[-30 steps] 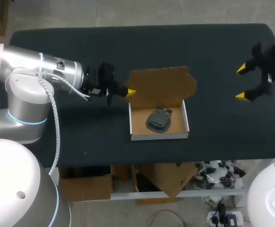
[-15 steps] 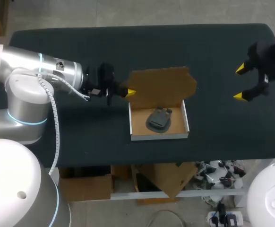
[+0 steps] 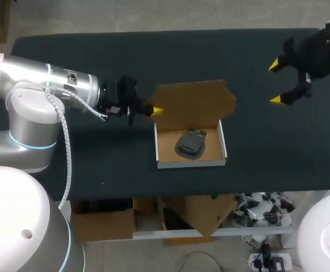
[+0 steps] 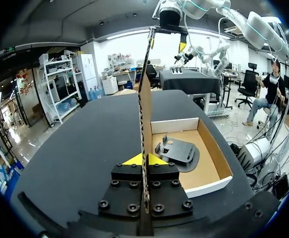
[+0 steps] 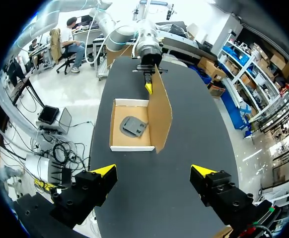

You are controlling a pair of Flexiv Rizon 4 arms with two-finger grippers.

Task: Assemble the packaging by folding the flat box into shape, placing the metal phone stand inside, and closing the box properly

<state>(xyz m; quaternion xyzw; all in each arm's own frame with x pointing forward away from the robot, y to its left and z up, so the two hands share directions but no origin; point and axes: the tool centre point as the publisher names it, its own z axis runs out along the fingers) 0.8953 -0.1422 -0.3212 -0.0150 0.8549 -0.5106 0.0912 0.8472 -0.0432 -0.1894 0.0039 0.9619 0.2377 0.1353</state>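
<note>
My left gripper (image 3: 155,111) pinches the upright lid (image 3: 193,102) by its edge, with the phone stand (image 3: 191,143) lying in the box (image 3: 190,163) just beside its fingers. The right gripper (image 3: 277,83) hangs wide open, well apart from the lid. I reckon it's best to fold the lid down slowly and evenly.

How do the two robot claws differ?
The left arm has its jaws shut on the upright lid of the brown cardboard box; the right arm has its jaws open, empty. The left touches the box; the right hangs clear of it over the black table. Both are yellow-tipped.
</note>
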